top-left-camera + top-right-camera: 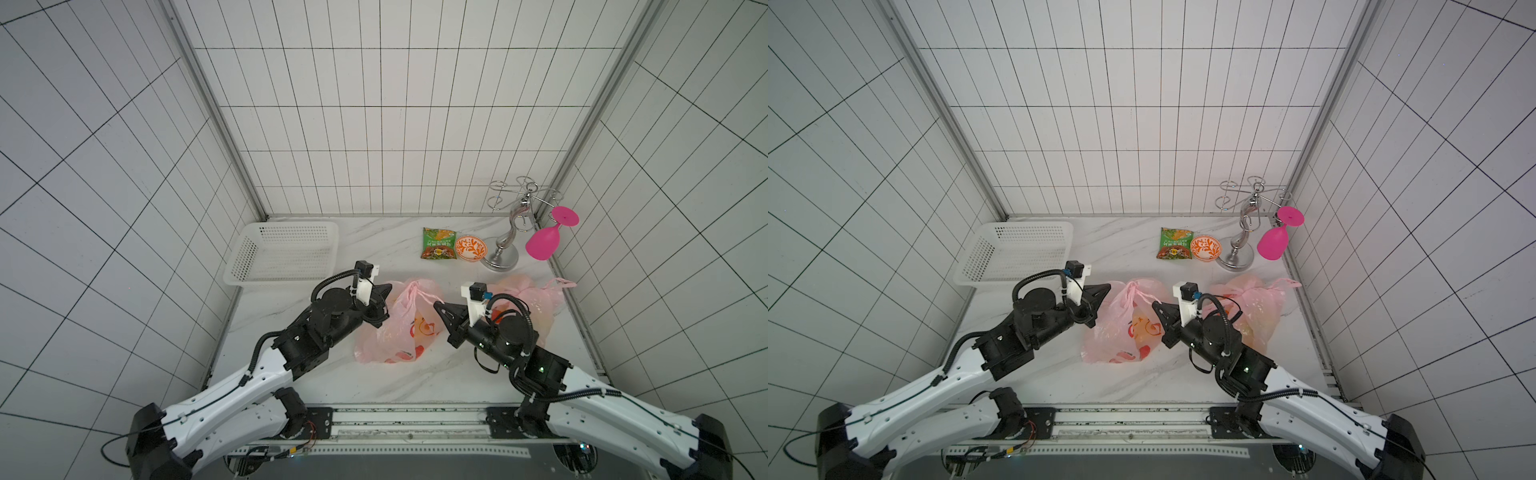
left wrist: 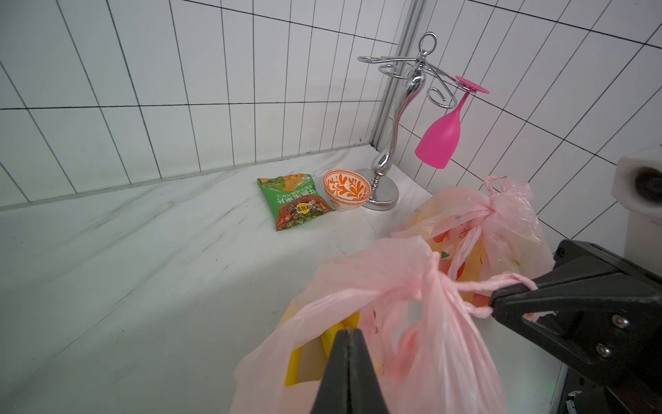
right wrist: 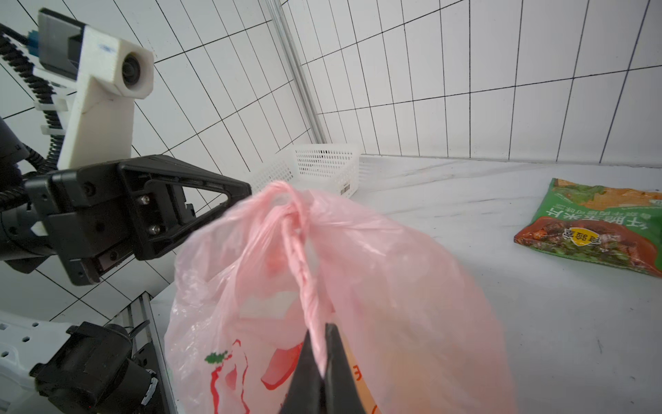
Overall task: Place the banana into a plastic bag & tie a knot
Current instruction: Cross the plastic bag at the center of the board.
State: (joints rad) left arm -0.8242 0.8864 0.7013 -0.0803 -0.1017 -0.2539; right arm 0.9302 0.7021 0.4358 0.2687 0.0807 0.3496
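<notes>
Bag (image 1: 390, 336) sits mid-worktop (image 1: 332, 374) between both arms, top gathered. Right hand (image 1: 435, 304) is clamped on its twisted handle (image 3: 301, 258), strand pinched between the fingers. Left hand (image 1: 388, 288) is closed with its tip against the bag's top edge; I can't tell if it has any film. Banana (image 2: 293, 365) shows as yellow through the plastic, inside the bag. Second bag (image 1: 532, 295), knotted, sits right behind the right arm and is partly hidden by it. Basket (image 1: 245, 253) is just behind the left wrist. Snack packet (image 1: 438, 244), bowl (image 1: 470, 248) and glass rack (image 1: 503, 257) with a pink glass (image 1: 542, 243) are at the back right, well apart from the hands.
</notes>
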